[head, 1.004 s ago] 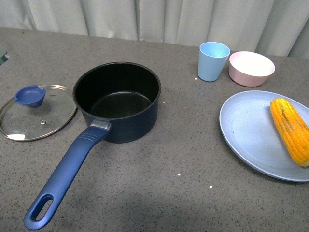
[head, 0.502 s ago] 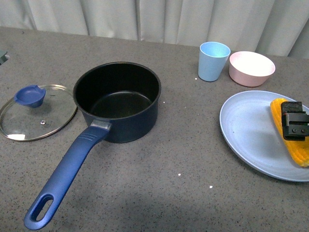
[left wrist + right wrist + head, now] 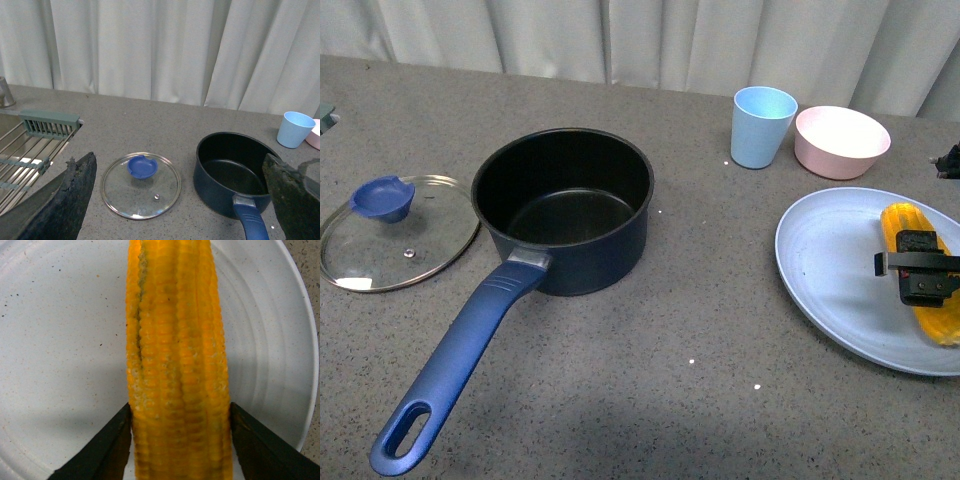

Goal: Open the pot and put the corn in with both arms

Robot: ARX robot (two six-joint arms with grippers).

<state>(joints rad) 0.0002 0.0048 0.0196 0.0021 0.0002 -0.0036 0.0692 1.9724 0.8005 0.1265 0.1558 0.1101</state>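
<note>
Corn (image 3: 177, 355) lay on the plate (image 3: 830, 270), at the right of the counter (image 3: 720, 330) and well apart from the pot (image 3: 605, 262) (lid (image 3: 380, 250) off, beside it). Right tool (image 3: 918, 268) straddled the corn near mid-length, jaws apart and close against both flanks. Left tool (image 3: 177, 167) gaped wide, empty. Judgement: close squarely, firm but not crushing, then lift level.

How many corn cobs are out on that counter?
1. The yellow-orange corn cob lies on the pale blue round plate at the right, between the fingers of the right gripper. Part of the plate is out of view.
</note>
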